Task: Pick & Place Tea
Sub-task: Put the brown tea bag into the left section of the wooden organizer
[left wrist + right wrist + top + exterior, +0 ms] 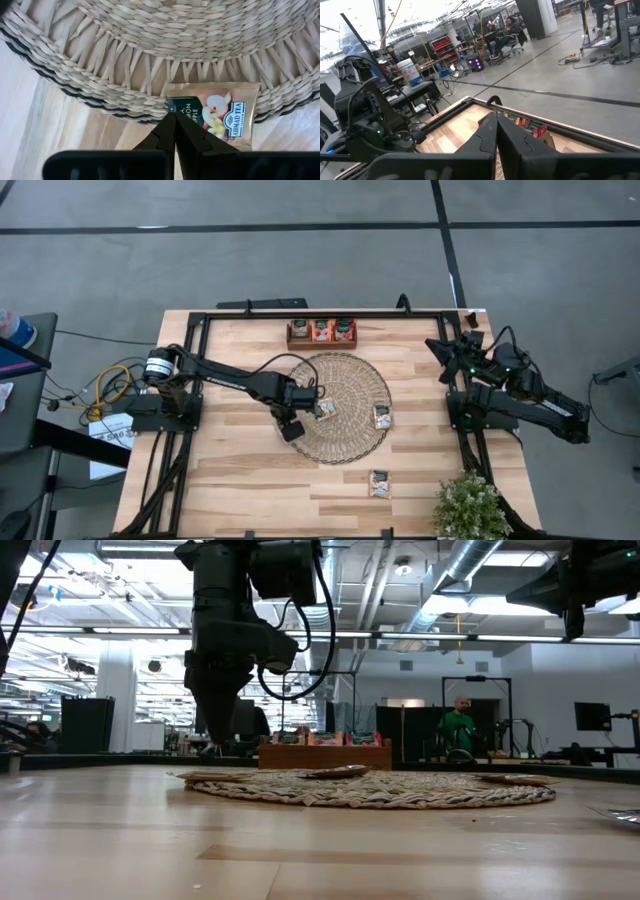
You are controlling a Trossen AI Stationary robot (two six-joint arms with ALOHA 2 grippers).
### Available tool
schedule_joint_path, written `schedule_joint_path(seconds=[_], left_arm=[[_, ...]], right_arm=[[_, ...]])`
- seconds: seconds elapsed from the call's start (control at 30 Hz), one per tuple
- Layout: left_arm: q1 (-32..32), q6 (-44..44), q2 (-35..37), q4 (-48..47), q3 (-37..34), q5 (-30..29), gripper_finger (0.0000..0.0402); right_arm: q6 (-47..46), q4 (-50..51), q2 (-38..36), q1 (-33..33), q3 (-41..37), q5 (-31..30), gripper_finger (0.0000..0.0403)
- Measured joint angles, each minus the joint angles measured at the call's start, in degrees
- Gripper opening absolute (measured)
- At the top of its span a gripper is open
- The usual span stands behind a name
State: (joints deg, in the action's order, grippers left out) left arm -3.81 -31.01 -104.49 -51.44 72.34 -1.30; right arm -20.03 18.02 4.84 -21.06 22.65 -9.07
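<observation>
While closed left pincer [174,116] hovers above sachet [220,114], mat [200,45] rim beneath.

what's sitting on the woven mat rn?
Three tea sachets lie on the woven mat: one near its centre, one at its left rim beneath the shut left gripper, one at its right edge. Under the mat: hidden.

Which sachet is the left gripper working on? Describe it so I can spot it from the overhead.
Find the round woven mat mid-table. Three sachets lie on it: one at its right edge, one near its centre, and the target sachet at its left rim, hidden beneath the shut left gripper. The fourth lies off the mat on bare wood.
</observation>
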Motion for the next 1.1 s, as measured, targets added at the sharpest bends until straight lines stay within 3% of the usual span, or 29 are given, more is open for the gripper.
schedule_joint_path(seconds=[0.27, 0.53, 0.67, 1.1], left_arm=[[0.0, -0.1, 0.0, -0.7, 0.0, 0.0, 0.0019], [0.0, 0.2, 0.0, -0.7, -0.1, 2.2, 0.014], [0.0, -0.4, -0.1, -0.1, -2.1, 3.0, 0.0178], [0.1, -2.1, -0.1, 7.4, -6.4, 4.3, 0.0181]], right_arm=[[0.0, 0.1, 0.0, 0.0, 0.0, 0.1, 0.0], [0.0, 0.3, 0.0, 0.0, 0.0, 0.1, 0.0], [0.0, 0.9, 0.0, 0.0, 0.0, 0.1, 0.0], [0.0, 1.7, 0.0, 0.0, 0.0, 0.1, 0.0]])
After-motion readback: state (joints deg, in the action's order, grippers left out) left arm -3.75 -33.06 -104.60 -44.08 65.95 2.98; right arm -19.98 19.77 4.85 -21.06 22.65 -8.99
